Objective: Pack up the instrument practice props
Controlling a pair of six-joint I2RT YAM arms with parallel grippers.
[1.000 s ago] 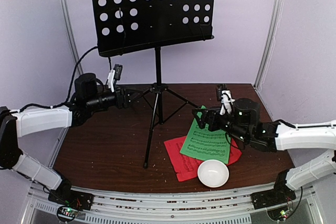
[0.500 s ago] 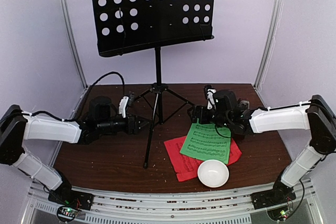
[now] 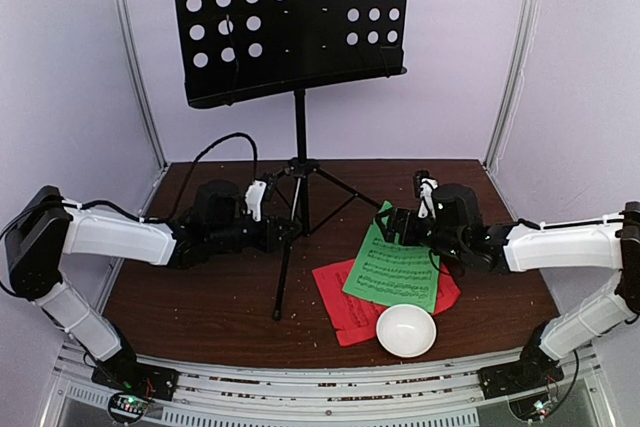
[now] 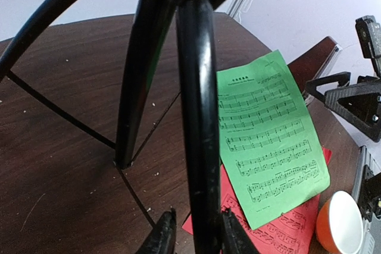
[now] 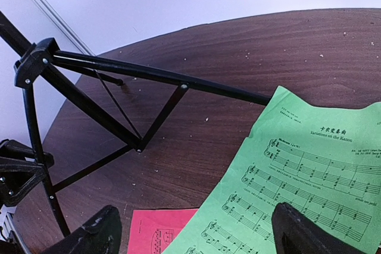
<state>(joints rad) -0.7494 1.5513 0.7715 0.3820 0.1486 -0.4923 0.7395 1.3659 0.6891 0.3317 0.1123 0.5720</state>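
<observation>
Spanning the space between lilac walls, the crumb-flecked dark wood counter carries the black tripod music stand at its back. A green music sheet overlaps a red music sheet beside a white bowl. The left arm reaches low, its hand narrowly straddling a stand leg; I cannot tell whether it grips. The right hand gapes wide above the green music sheet's far edge

A white bowl sits upright on the dark wooden table.

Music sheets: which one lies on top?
The green sheet; it overlaps the red sheet, which peeks out beneath its edges.
</observation>
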